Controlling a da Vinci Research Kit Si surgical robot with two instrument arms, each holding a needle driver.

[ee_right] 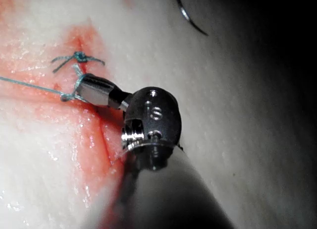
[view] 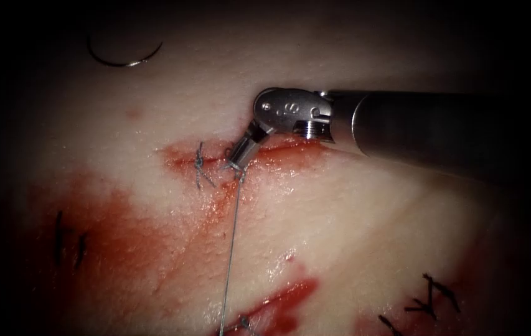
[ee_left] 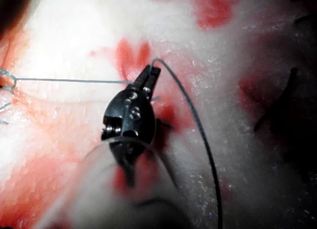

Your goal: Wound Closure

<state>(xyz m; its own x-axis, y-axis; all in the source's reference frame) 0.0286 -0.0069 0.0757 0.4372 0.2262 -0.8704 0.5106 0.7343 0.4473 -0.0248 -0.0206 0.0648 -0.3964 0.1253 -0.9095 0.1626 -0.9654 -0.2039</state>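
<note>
Thread (view: 233,249) runs taut from the cut (view: 277,149) straight down the endoscope view, and both of your hands are on it. Your right hand (view: 238,163) comes in from the right, bends down at its wrist and has its jaws closed on the thread right at the cut, where a small loop or knot (ee_right: 67,96) sits at the jaw tips; its own wrist view shows the same grip, with the strand leading away across the tissue (view: 352,211). Your left hand (ee_left: 148,80), seen in its wrist view, has its jaws shut on the far end of that same strand, with a second length of thread (ee_left: 200,135) curving away from the tips over the tissue. Just left of your right hand, a finished knot (view: 199,163) with short cut ends lies across the cut. The needle (view: 125,57) is held by neither hand: it lies free on the tissue, well apart from the cut, up and to the left in the endoscope view, not in the tissue. Red fluid (view: 109,236) stains the tissue below and left of the cut, and dark marks (view: 430,298) show near the lower edges.
</note>
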